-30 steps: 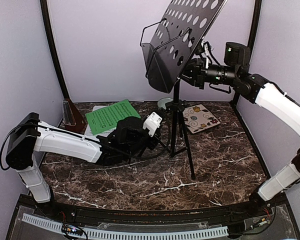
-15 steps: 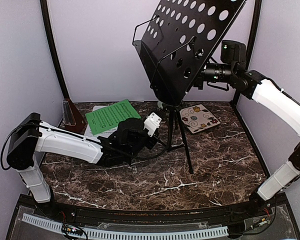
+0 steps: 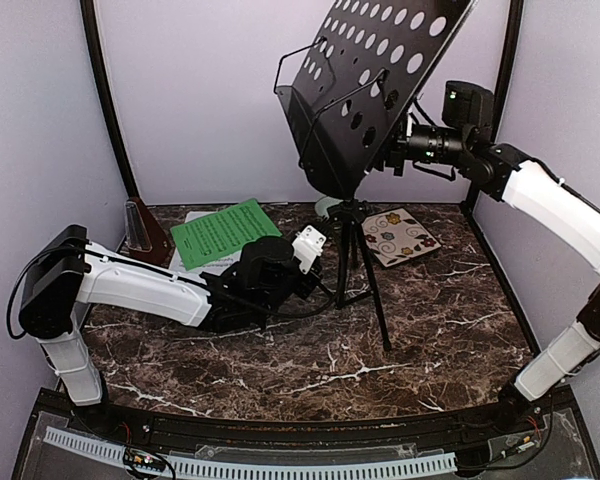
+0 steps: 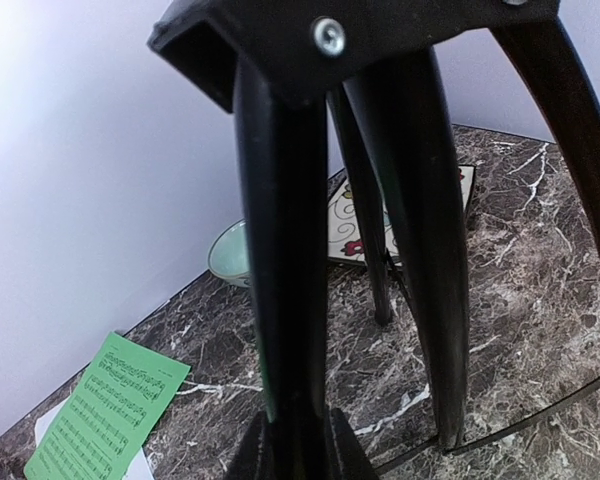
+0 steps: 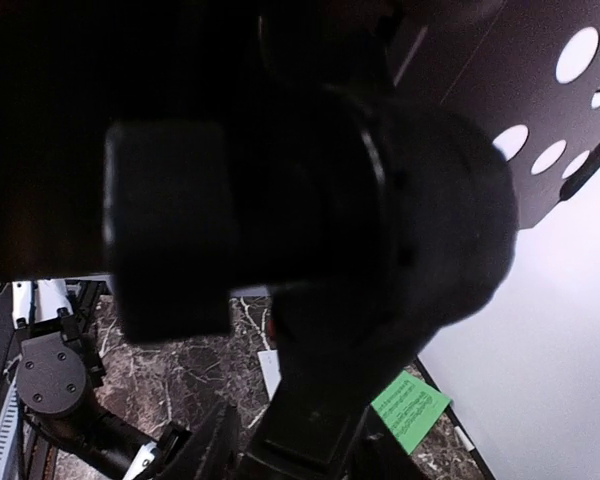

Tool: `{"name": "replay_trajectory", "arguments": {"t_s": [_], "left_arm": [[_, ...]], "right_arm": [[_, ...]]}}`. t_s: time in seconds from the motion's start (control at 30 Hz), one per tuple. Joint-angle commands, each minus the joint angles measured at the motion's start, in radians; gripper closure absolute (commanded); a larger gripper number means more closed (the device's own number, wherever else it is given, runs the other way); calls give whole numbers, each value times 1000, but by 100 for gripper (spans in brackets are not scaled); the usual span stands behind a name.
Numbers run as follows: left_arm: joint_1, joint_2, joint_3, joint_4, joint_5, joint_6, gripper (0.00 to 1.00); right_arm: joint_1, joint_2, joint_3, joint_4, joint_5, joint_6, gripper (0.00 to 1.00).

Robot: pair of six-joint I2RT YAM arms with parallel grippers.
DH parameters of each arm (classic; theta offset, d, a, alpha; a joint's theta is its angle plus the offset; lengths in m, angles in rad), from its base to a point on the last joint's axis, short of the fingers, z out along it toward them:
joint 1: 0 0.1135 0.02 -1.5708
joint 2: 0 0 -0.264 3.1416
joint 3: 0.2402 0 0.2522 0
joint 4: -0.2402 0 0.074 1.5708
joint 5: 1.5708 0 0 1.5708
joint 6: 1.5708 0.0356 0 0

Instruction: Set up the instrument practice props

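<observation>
Music stand [image 3: 325, 165]: black, on a tripod with a perforated desk. It stands upright on the dark marble table [image 3: 430, 320], toward the far middle. The desk is raised high and tilted steeply. Its lip and wire page holders are at the lower left and its top edge is at the upper right.

My left pincer [image 4: 292, 460] lies low over the table, just left of the tripod. In the left wrist view its fingertips [image 4: 255, 455] are clenched on either side of one tripod leg, below the hub where the legs join.

My right pincer [image 3: 396, 154] reaches in from the right behind the desk, level with the joint at the top of the stand's post. The right wrist view is filled by a dark, blurred knob. I cannot tell whether this pincer is clenched on anything or released.

Green sheet of music [image 3: 223, 232]: flat on the table, far left of the stand. It overlaps the white sheet [image 3: 195, 217], of which only an edge shows.

Metronome [image 3: 143, 232]: a dark red-brown pyramid, upright against the far left wall, just left of the sheets.

Pale green bowl [image 3: 327, 207]: behind the tripod, at the far wall.

Cream patterned tile [image 3: 400, 236]: flat on the table, right of the tripod.
</observation>
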Motion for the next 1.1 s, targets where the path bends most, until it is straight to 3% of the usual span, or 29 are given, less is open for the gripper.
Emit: {"name": "replay_trajectory", "arguments": {"t_s": [0.0,0.13,0.17,0.2,0.4,0.63,0.83,0.97,1.07], "left_arm": [[-18,1,23,-30,54,22,100],[-19,-4,17,-17,67,23,100],[-19,-5,16,-17,68,22,100],[-19,-5,14,-15,68,22,100],[-21,-4,3,-11,63,17,100],[-21,-8,4,-19,36,13,100],[-21,-15,-4,-20,23,0,100],[-21,-17,3,-42,20,-9,100],[-21,-21,3,-48,14,-13,100]], "right_arm": [[-1,-40,-13,204,34,10,55],[-3,-74,-77,216,80,23,33],[-3,-87,-110,228,94,35,17],[-4,-104,-136,236,104,48,12],[-7,-236,-361,316,184,166,1],[-7,-371,-614,267,322,275,1],[13,-384,-785,301,360,396,14],[72,-370,-813,299,407,414,19],[111,-348,-816,269,451,407,29]]}}
